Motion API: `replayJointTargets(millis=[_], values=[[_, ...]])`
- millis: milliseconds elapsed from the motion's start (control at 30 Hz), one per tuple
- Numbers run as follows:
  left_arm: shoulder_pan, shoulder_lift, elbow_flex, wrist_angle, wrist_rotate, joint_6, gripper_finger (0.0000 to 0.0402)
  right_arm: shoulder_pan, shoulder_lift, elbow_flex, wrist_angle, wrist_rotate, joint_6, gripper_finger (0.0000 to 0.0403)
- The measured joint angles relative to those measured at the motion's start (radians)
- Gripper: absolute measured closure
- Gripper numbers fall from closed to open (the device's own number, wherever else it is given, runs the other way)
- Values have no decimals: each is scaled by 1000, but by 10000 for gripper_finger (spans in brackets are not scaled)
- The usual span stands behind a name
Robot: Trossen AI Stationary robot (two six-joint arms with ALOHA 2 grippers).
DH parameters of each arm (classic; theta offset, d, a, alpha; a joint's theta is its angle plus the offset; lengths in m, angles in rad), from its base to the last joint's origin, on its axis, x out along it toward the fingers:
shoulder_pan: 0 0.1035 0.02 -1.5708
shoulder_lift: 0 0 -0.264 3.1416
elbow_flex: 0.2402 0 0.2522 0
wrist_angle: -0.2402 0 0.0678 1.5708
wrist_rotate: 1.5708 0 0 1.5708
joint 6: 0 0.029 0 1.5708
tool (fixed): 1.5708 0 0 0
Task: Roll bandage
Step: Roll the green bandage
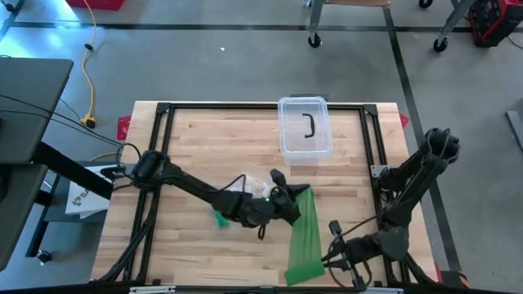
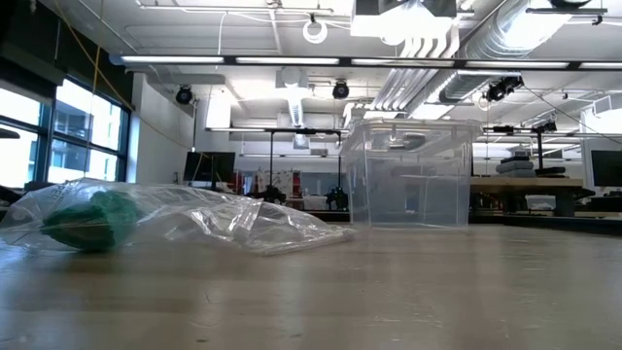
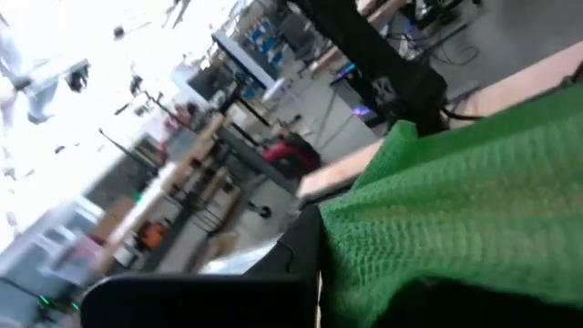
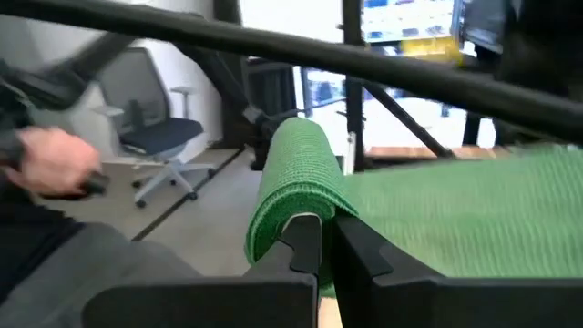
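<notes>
You get even, bright overhead light on the desk (image 1: 204, 139) — soft shadows only. Ceiling lamps (image 2: 418, 24) glare in the low view, and your left wrist view smears with motion blur.

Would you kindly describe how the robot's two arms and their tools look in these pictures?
Both arms are dark, nearly black, built of slim jointed links with rounded joint housings. The left arm carries a thin black cable from its base. The right arm has black cables looping near its tool. The right tool ends in two flat, blocky matte-black fingers; the left tool is equally dark.
</notes>
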Motion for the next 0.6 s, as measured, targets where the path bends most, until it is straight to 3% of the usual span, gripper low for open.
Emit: replayJointTargets(millis=[333, 500, 600], values=[[-137, -124, 21, 6, 4, 139, 401, -38, 62, 0, -40, 209, 121, 402], [-247, -126, 78, 5, -12, 214, 401, -95, 62, 0, -70, 224, 180, 402], [-298, -126, 104, 7, -88, 290, 401, -117, 62, 0, -48, 222, 162, 402]])
